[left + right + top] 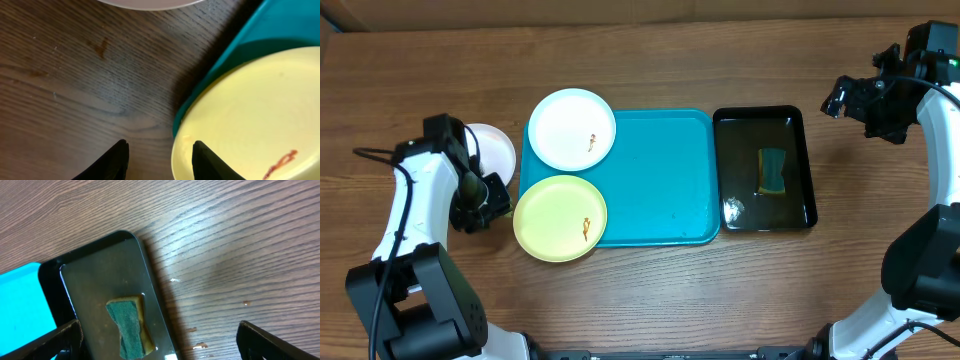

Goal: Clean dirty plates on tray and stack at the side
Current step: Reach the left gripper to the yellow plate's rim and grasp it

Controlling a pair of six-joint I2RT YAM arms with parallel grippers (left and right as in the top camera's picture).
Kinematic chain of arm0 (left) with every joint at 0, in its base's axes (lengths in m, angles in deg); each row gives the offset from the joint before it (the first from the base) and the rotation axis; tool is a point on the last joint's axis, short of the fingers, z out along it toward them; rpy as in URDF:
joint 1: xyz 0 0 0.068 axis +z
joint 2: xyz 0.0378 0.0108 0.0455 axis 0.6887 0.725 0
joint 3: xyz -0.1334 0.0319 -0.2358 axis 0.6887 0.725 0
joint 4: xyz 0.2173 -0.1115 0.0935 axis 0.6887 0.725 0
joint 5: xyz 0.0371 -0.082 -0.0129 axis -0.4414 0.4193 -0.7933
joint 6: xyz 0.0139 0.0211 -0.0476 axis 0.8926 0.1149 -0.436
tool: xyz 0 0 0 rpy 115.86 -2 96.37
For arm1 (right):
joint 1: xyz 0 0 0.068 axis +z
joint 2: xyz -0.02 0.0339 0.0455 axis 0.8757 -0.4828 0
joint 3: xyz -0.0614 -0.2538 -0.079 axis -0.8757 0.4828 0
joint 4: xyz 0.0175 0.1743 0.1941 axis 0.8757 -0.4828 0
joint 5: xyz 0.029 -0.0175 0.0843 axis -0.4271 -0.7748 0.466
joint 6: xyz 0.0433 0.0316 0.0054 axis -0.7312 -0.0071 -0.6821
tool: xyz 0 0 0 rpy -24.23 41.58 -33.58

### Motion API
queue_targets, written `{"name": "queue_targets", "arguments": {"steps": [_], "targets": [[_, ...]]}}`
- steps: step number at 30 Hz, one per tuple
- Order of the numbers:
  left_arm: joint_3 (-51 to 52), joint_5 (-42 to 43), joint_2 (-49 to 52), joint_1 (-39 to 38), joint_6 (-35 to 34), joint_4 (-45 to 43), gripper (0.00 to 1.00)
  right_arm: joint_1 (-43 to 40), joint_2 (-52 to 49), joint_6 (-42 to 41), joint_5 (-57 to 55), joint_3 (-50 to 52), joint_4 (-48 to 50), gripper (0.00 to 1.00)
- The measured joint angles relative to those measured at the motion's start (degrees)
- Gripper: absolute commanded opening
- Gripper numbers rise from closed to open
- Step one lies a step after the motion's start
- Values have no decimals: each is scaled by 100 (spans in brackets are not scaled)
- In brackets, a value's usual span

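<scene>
The pale yellow-green plate (560,218) lies flat on the tray (660,180), at its near left corner, its rim overhanging onto the bench (650,300), an orange-brown smear (585,229) on its face. A white plate (572,128), smeared too, sits on the tray's far left corner; a second white plate (498,150) rests on the bench just left of the tray, partly hidden by the left arm (415,190). The left claw (488,198) hangs just left of the tray beside the yellow-green plate's overhanging rim, jaws released and empty; in its wrist view one finger (210,162) sits over that rim. The plate is round, with no long axis, so the overhang looks the likely grip point, and the left arm is much the nearer. Right of the tray a black tray (765,112) holds a sponge (773,172); the right claw (845,100) hovers beyond its far right corner, spread wide and empty
</scene>
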Motion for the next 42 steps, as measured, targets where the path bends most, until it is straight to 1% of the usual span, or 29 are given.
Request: {"name": "queue_targets", "arguments": {"steps": [7,11,14,15,16,17,18,19,27,33,38,40,42], "targets": [[354,258,2,-81,2,-256,42,0,-2,-4,0,0,0,100],[538,313,2,-291,4,-472,41,0,0,0,0,0,0,100],[743,317,2,-472,4,-726,39,0,0,-2,0,0,2,100],[782,317,4,-516,2,-743,34,0,0,-2,0,0,-2,100],[822,317,4,-579,11,-741,26,-2,-2,-2,2,0,2,100],[841,319,4,-627,2,-743,21,0,-2,-2,0,0,2,100],[841,339,4,-669,24,-743,16,0,0,-2,2,0,0,100],[841,365,4,-697,13,-743,16,0,-2,-2,0,0,0,100],[841,706,4,-1121,24,-586,18,0,-2,-2,0,0,0,100],[841,850,4,-1871,-46,-911,22,-2,-2,-2,2,0,-2,100],[841,905,4,-2717,-315,-1276,25,0,0,-2,2,0,-2,100],[844,922,4,-3062,-422,-1458,28,0,-2,-4,2,0,0,100],[846,940,4,-3338,-498,-1622,39,0,0,-4,2,0,0,100]]}}
